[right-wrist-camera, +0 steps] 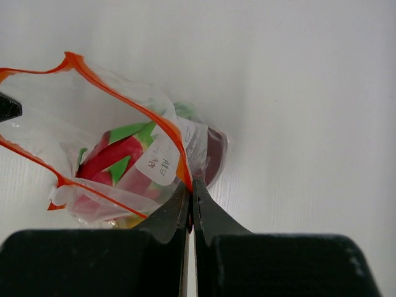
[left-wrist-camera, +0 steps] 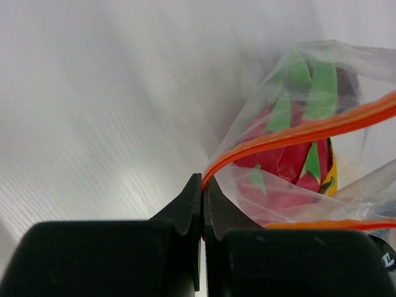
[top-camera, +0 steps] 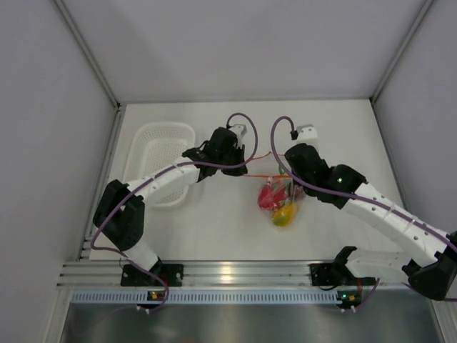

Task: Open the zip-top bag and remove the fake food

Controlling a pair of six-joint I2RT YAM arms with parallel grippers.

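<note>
Where both end effectors (left-wrist-camera: pixel 203 184) (right-wrist-camera: pixel 190 187) pinch, the zip-top bag (top-camera: pixel 280 199) stretches between.

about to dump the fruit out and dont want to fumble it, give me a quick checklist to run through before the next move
1. left claw shut on the zip strip: ok.
2. right claw shut on the strip at the other end of the mouth: ok.
3. zip-top bag mouth open, its two orange lips apart: ok.
4. fake food out of the bag: not ok; the red fruit, maroon one and yellow one are inside.
5. bag lifted off the table: cannot tell.
</note>
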